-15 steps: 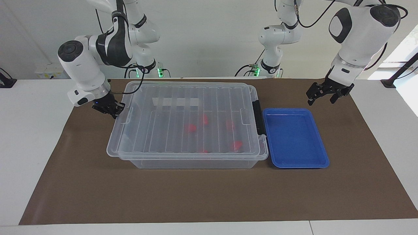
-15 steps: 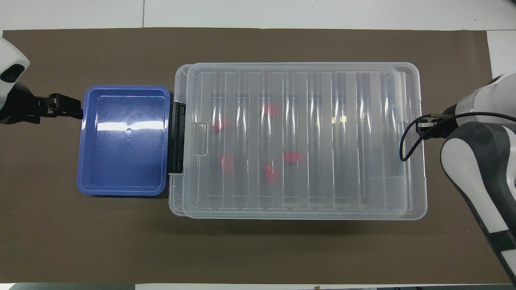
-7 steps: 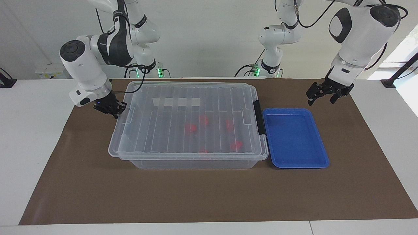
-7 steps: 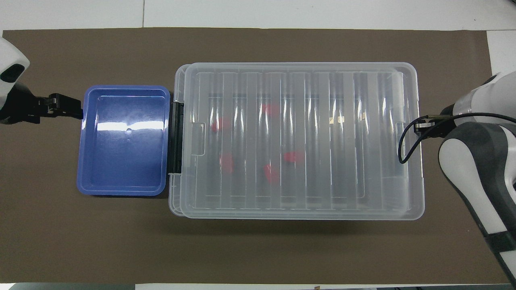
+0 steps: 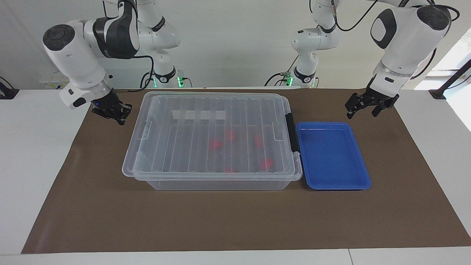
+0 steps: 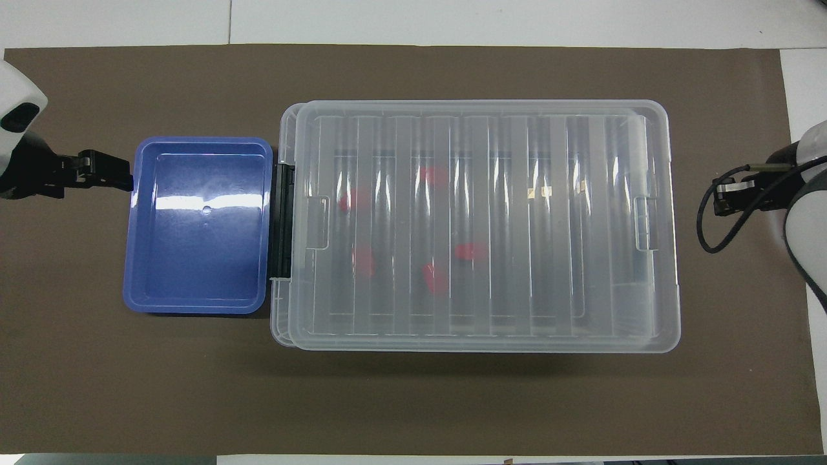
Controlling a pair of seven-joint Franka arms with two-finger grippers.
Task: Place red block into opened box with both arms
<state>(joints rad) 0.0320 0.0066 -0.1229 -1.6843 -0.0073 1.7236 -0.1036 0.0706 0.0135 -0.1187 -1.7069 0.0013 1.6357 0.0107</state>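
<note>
The box point(image 5: 211, 183) point(image 6: 478, 106) stands mid-mat with its ribbed clear lid point(image 5: 213, 121) lying flat on it. Several red blocks point(image 5: 215, 144) point(image 6: 471, 251) show through the lid on the box's floor. A black latch point(image 5: 292, 132) point(image 6: 284, 219) sits on the end toward the left arm. My right gripper point(image 5: 119, 116) point(image 6: 727, 199) hangs shut and holding nothing over the mat, just off the box's end toward the right arm. My left gripper point(image 5: 361, 113) point(image 6: 116, 173) waits open over the mat beside the blue tray.
An empty shallow blue tray point(image 5: 331, 154) point(image 6: 200, 223) lies against the box's latch end. Two slimmer white arms with green lights point(image 5: 162, 73) point(image 5: 305, 73) stand at the robots' edge. A brown mat point(image 5: 235, 217) covers the table.
My right gripper has drawn up and away from the box's end, toward the right arm's end of the table. The lid has settled flat on the box. The left arm has not moved.
</note>
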